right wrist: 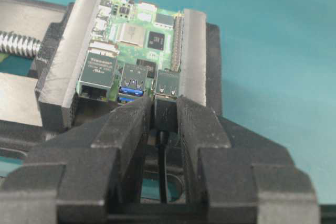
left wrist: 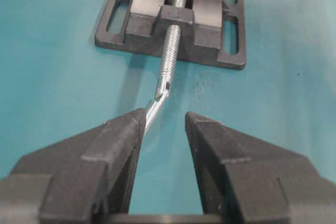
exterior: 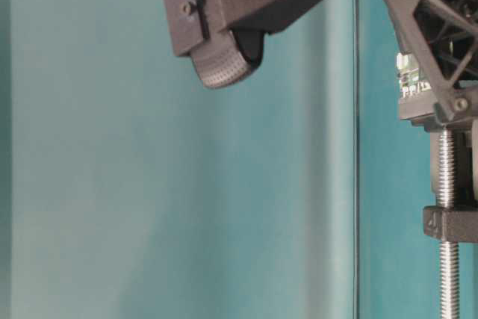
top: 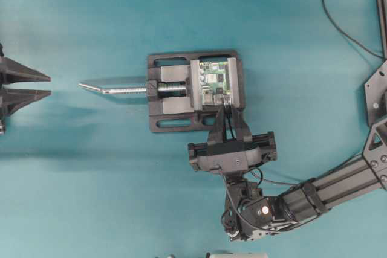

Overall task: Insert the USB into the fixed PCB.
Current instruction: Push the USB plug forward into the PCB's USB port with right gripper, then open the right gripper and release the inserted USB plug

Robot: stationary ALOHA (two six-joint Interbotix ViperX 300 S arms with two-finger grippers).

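Observation:
The green fixed PCB (top: pixel 216 83) is clamped in a black vise (top: pixel 162 125). In the right wrist view the fixed PCB (right wrist: pixel 137 32) faces me with its silver ports. My right gripper (right wrist: pixel 165 109) is shut on the black USB (right wrist: pixel 166 113), whose front end meets the right-hand port (right wrist: pixel 168 84); how deep it sits cannot be told. Its thin cable (right wrist: pixel 162 174) runs back between the fingers. From overhead, the right gripper (top: pixel 227 109) sits at the board's near edge. My left gripper (top: pixel 48 86) stands open at the far left, empty, and in its wrist view (left wrist: pixel 164 121) points at the vise's handle.
The vise's silver screw handle (top: pixel 112 89) sticks out to the left toward the left gripper. A thin black cable (top: pixel 341 25) trails across the table at the top right. The right arm (top: pixel 326 194) comes in from the lower right.

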